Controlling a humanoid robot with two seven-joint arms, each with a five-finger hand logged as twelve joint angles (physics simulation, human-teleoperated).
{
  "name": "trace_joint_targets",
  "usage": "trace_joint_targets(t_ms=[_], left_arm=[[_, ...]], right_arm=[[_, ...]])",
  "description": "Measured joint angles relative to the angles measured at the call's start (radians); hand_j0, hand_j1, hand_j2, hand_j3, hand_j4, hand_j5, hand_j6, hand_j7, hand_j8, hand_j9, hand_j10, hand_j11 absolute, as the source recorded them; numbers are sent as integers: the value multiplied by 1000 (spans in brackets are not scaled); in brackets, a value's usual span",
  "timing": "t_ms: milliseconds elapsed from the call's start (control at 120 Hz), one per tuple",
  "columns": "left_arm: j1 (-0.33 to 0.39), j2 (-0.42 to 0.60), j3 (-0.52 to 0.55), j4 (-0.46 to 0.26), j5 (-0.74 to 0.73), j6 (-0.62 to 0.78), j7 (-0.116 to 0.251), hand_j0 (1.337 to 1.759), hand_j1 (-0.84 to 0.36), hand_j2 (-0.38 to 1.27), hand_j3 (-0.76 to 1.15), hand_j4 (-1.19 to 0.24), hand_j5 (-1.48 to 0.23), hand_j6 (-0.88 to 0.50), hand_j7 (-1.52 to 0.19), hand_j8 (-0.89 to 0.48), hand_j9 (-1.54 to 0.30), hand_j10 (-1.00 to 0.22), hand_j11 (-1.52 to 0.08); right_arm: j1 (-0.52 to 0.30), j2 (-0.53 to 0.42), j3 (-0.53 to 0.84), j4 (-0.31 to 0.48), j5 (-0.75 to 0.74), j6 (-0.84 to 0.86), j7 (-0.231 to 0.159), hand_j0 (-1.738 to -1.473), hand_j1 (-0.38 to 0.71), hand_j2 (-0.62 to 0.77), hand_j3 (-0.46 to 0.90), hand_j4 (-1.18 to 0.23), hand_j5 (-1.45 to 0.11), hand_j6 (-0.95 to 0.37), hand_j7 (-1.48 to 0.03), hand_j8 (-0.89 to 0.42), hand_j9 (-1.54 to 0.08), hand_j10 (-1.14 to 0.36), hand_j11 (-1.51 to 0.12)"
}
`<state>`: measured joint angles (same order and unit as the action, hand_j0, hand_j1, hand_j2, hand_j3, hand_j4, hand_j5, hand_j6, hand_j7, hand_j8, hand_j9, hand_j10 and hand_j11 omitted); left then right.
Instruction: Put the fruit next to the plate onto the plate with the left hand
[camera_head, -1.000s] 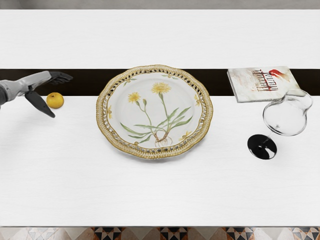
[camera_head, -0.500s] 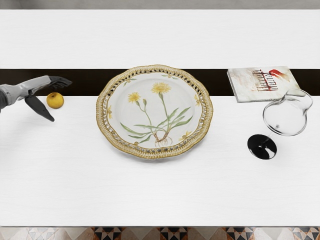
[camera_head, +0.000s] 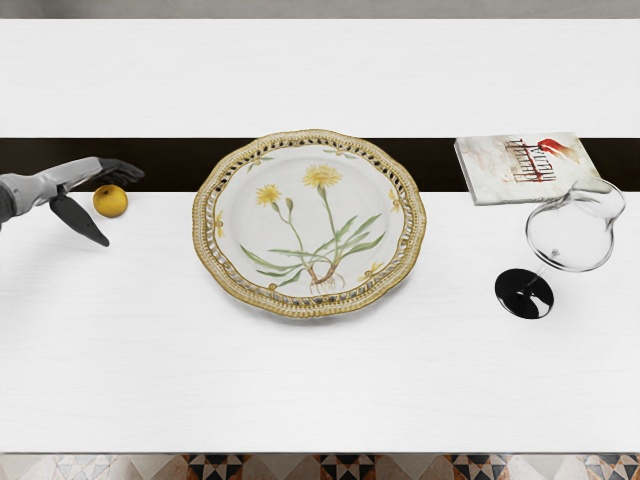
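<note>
Our left hand (camera_head: 75, 183), fingers apart, brackets the fruit (camera_head: 110, 200); closing off-centre could send it rolling over the table's (camera_head: 300, 390) far edge.

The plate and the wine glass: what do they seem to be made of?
Plate: probably glazed porcelain, glossy white with painted flowers and pierced gilt rim. Wine glass: clear glass, since the table shows through its bowl; its foot looks black.

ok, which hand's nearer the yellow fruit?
Left. The left hand is just left of the fruit, open, with fingers behind it and thumb in front. The right hand is out of view.
</note>
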<state>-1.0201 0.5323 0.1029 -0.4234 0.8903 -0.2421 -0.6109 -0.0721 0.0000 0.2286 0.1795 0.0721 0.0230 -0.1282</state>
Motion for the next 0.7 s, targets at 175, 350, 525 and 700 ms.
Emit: trace_joint_targets(t_ms=[175,350,525,700], left_arm=[[-6,1,2,0,1,0,0,1658,26,59,0,-279,-354,-280,-354,-279,-353,-269,-354],[-5,1,1,0,1,0,0,1658,12,64,0,-298,-368,-299,-367,-299,-366,-258,-371],[-9,5,2,1,0,-1,1,1658,-7,66,0,-312,-389,-313,-389,-313,-388,-274,-392],[-14,-2,5,21,0,0,2,1658,-27,69,0,-325,-412,-326,-412,-325,-411,-308,-412]], right_arm=[[0,0,0,0,0,0,0,-1658,-317,-5,0,-26,-34,-26,-34,-26,-34,-26,-34],[0,0,0,0,0,0,0,-1658,-317,-5,0,-27,-35,-27,-35,-27,-35,-27,-35],[0,0,0,0,0,0,0,-1658,-317,-5,0,-27,-34,-27,-34,-27,-34,-27,-34],[0,0,0,0,0,0,1,-1658,-317,-5,0,-27,-34,-27,-34,-27,-34,-27,-34]])
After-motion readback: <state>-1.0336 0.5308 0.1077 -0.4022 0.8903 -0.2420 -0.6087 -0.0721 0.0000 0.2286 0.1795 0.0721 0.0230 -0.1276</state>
